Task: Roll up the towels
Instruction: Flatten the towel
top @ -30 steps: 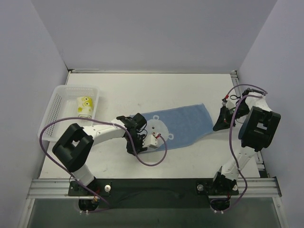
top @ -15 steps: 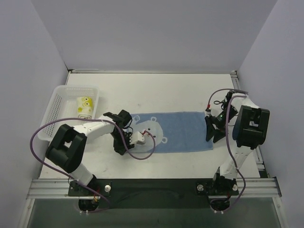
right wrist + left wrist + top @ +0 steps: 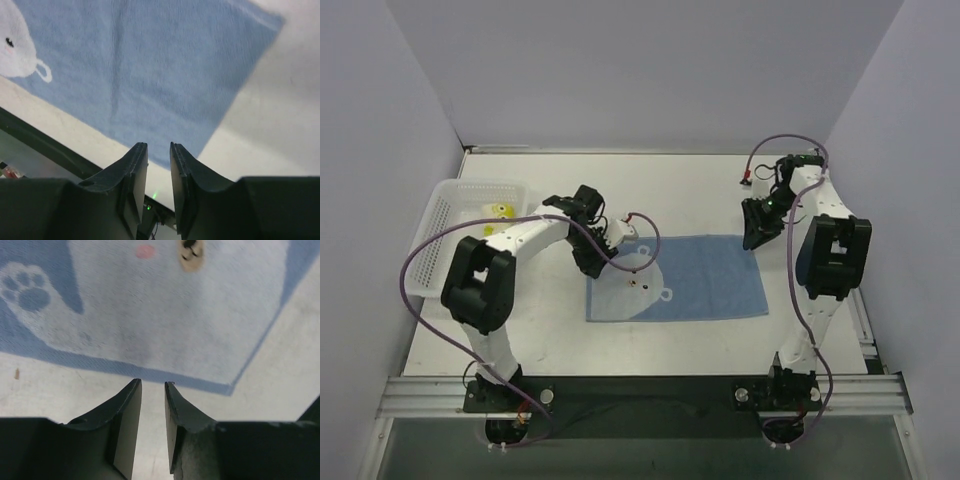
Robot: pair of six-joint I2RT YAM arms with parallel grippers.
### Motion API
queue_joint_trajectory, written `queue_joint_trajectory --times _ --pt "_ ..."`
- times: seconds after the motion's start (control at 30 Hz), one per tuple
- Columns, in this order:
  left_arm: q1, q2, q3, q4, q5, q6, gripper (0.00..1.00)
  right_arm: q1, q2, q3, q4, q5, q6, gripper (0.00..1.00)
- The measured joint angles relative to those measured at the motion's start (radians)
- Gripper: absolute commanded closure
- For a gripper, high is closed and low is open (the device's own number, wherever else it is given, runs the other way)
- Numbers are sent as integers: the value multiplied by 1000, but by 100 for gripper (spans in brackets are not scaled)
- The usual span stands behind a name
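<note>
The light blue towel lies spread flat on the table, with a white bear print on its left part. My left gripper hovers at the towel's far left corner. In the left wrist view my left gripper has its jaws a narrow gap apart and empty, just off the towel's edge. My right gripper is at the far right corner. In the right wrist view my right gripper is also slightly open and empty, above the towel. The cream towel lies rolled in the basket.
The white mesh basket stands at the left edge of the table. Purple cables loop off both arms. A dark rail runs along the table's near edge.
Both grippers drew the blue towel out straight and toward the near edge, let go of its corners and lifted. The towel now lies flat and square.
</note>
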Motion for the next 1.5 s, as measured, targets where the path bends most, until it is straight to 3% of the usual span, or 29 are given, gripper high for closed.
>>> queue_joint_trajectory --times 0.23,0.37,0.63,0.8,0.9,1.0,1.17,1.33,1.5 --pt "10 241 133 117 -52 -187 70 87 171 21 126 50 85 80" --pt "58 285 196 124 -66 -245 71 90 219 44 165 84 118 80" --pt "213 400 383 86 -106 -218 69 124 305 159 189 109 175 81" --pt "243 433 443 63 -122 -191 66 146 386 317 194 114 217 81" --pt "240 434 448 42 -110 -186 62 150 402 356 214 122 227 73" --pt "243 424 448 21 -70 -190 56 147 386 340 220 117 227 60" --pt "267 307 397 10 8 -208 58 145 243 180 227 87 221 58" --pt "273 132 304 3 32 -224 78 145 60 66 208 51 213 74" --pt "271 90 171 4 25 -225 84 165 -23 -80 195 23 207 79"
